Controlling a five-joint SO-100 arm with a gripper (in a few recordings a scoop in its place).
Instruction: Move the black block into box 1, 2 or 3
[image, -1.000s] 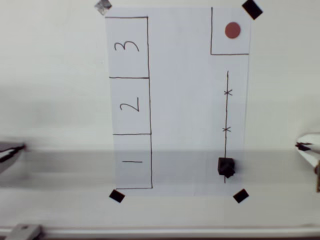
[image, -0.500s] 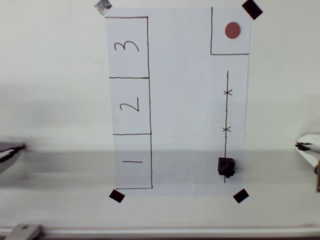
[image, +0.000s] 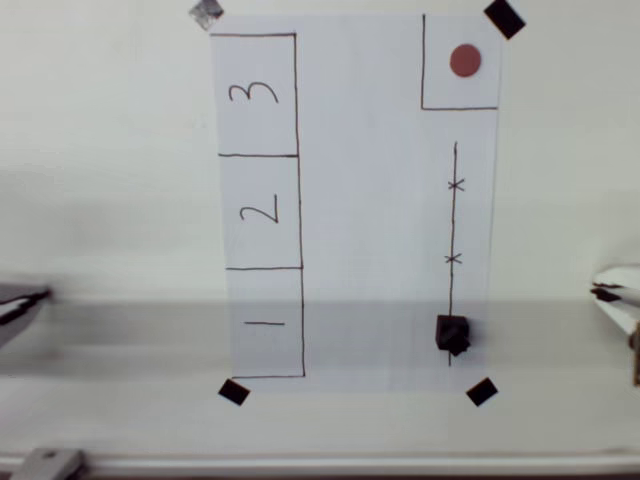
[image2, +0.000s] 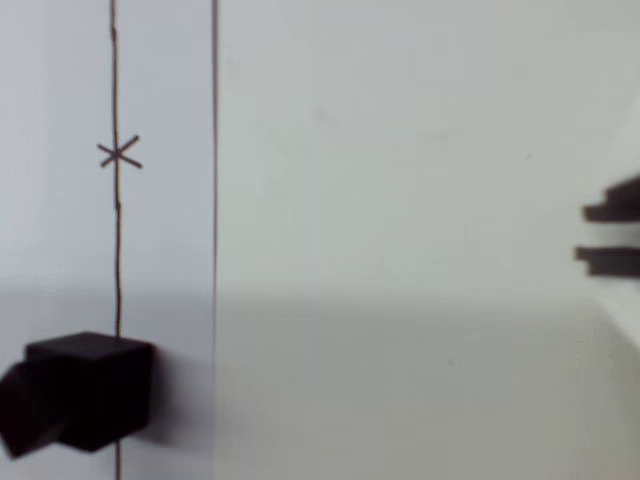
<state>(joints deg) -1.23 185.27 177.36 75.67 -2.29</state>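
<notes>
- Nothing has moved since the earlier overhead frames.
- Overhead view: you see the black block (image: 452, 334) on the drawn line's lower end (right side of the paper (image: 370, 200)), well apart from the box (image: 260, 211) marked "2".
- Wrist view: the block sits at lower left on the line; you cannot tell the jaws' state.

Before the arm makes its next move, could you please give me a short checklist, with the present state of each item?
1. The black block sits at the lower end of the drawn line on the paper: ok.
2. Block not yet in any numbered box: ok, it lies on the right side, away from them, in the overhead view.
3. The box marked 2 is free of objects: ok.
4. Paper held by tape squares at its corners: ok.
5. Claw open and ready to grasp: cannot tell.
6. Claw lined up over the block: not ok; the wrist view shows the block at its lower left.
</notes>
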